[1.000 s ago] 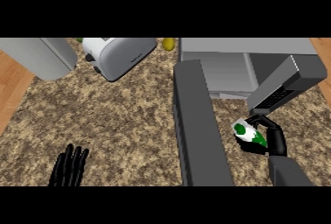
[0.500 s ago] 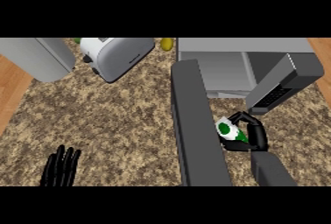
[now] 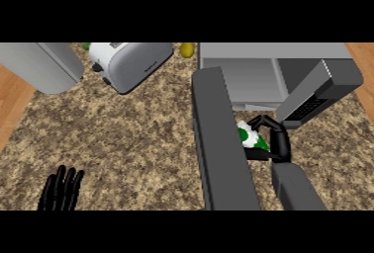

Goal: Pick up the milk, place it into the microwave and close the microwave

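The milk (image 3: 252,138) is a small white carton with green markings, held just in front of the microwave's opening. My right hand (image 3: 274,141) is shut on it, fingers curled round its far side and partly hiding it. The microwave (image 3: 248,81) is a grey box at the upper right with its cavity facing me. Its dark door (image 3: 219,148) stands open, swung out toward me, directly left of the milk. My left hand (image 3: 62,190) rests open at the lower left, fingers straight.
A white toaster (image 3: 131,62) lies at the upper middle, with a grey appliance (image 3: 36,64) to its left. A yellow item (image 3: 188,49) sits behind the door's far end. Wooden floor (image 3: 11,106) shows past the counter's left edge.
My right hand has carried the milk left and farther from me, nearer the microwave's opening and the door. The left hand has shifted slightly to the left.
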